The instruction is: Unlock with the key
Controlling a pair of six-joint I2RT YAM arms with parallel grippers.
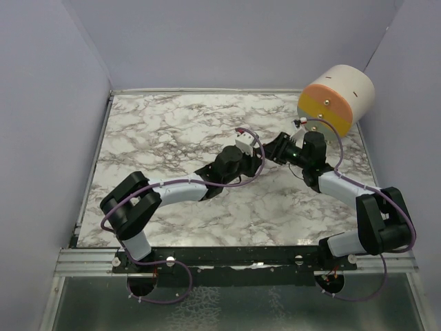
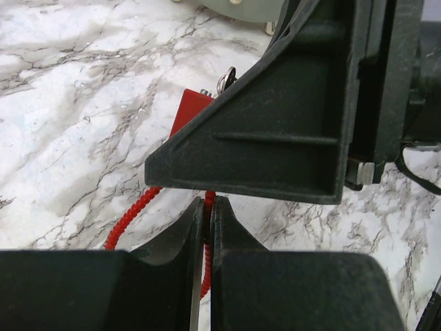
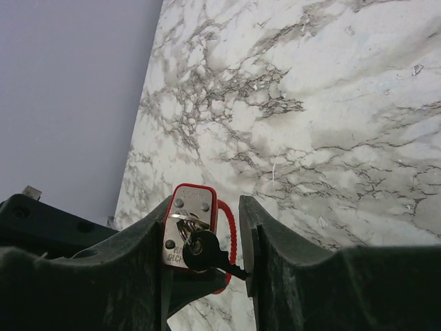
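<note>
Pinching a red coiled cable [image 2: 131, 214] between the closed fingers of the left gripper [image 2: 208, 203], at the bottom centre of the left wrist view. Straddling the small red padlock with a silver face plate [image 3: 187, 224] and its black-headed key [image 3: 200, 249] with the right gripper [image 3: 205, 207], low and left of centre in the right wrist view, above the grey-veined white marble table [image 3: 331, 103]. Fingers standing apart on either side, key tip reaching the right-hand finger. Not showing whether those fingers are pressing on anything.
</note>
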